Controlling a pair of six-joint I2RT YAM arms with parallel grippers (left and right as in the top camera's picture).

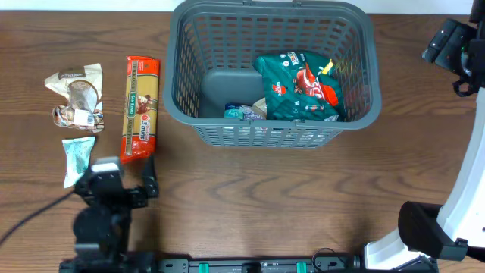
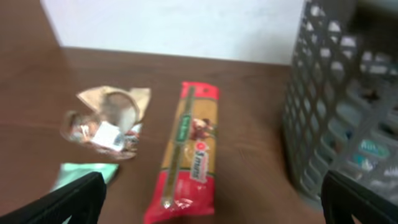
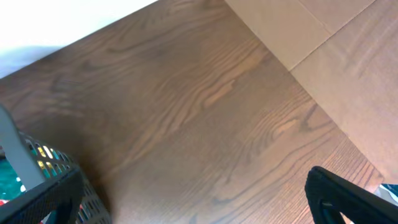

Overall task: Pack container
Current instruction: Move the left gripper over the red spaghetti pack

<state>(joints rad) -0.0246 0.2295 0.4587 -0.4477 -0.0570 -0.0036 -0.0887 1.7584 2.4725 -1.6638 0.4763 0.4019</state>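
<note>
– Left gripper [image 1: 117,176] from above: how does it stand?
– Spread wide and holding nothing, at the near left of the table [image 1: 250,197], just on the near side of the pasta packet [image 1: 140,110]. Left of that packet lies a crumpled wrapper [image 1: 76,95]. A mint-green packet [image 1: 78,155] lies nearer.
– And the container [image 1: 258,135]?
– Far centre, upright on the table, well apart from the left gripper. A green snack bag [image 1: 299,87] leans in its right half, and a small bluish packet [image 1: 239,112] lies by its near wall.
– Right gripper [image 1: 447,47]?
– At the far right edge, right of the container and not touching it. From above I cannot tell how its jaws stand.
– The left wrist view?
– Its fingers [image 2: 74,202] sit in the two bottom corners, far apart. The pasta packet [image 2: 189,155] shows between them, not pinched. The crumpled wrapper [image 2: 106,121] and mint-green packet [image 2: 87,174] lie to its left. The container's lattice wall [image 2: 323,112] rises at the right, blurred.
– The right wrist view?
– Its fingers [image 3: 348,199] are also in the bottom corners, spread, with only bare wood between them. The container's corner [image 3: 13,152] stands at the left edge, beside one finger. They do not touch, as the view from above shows.
</note>
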